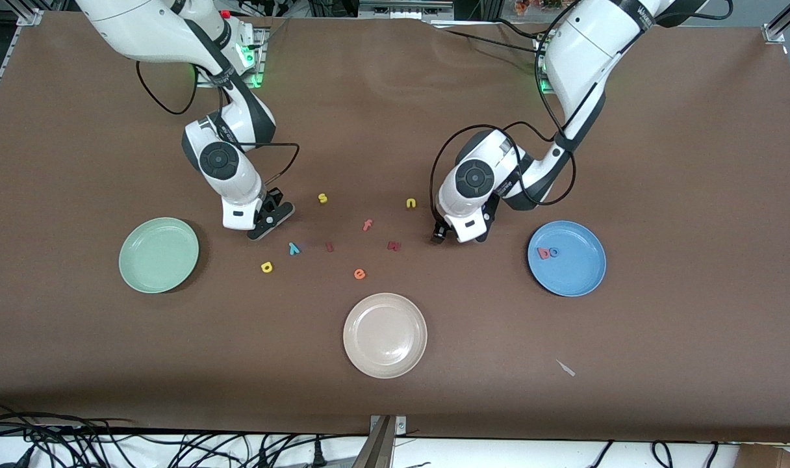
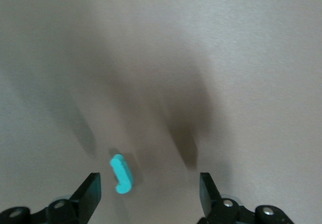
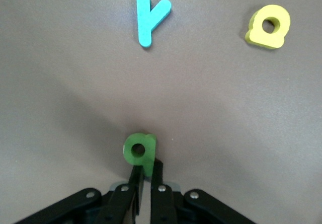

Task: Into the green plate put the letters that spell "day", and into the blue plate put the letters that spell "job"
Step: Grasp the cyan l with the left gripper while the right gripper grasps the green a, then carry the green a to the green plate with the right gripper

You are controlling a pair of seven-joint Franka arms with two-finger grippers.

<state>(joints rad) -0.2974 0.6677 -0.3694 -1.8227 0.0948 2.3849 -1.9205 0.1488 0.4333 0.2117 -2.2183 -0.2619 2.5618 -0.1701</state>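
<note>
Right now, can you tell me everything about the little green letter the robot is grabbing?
The green letter is a small, flat piece that looks like soft foam, with a round bowl, a hole through it and a short stem on one side. The right gripper is shut on that stem, so the letter lies flat at its fingertips on the brown table. The teal y and the yellow letter lie apart from it.

Right tool (image 1: 273,218) low over tabletop, fingers pinched together. Left tool (image 1: 442,235) low, fingers (image 2: 90,194) spread wide apart.
</note>
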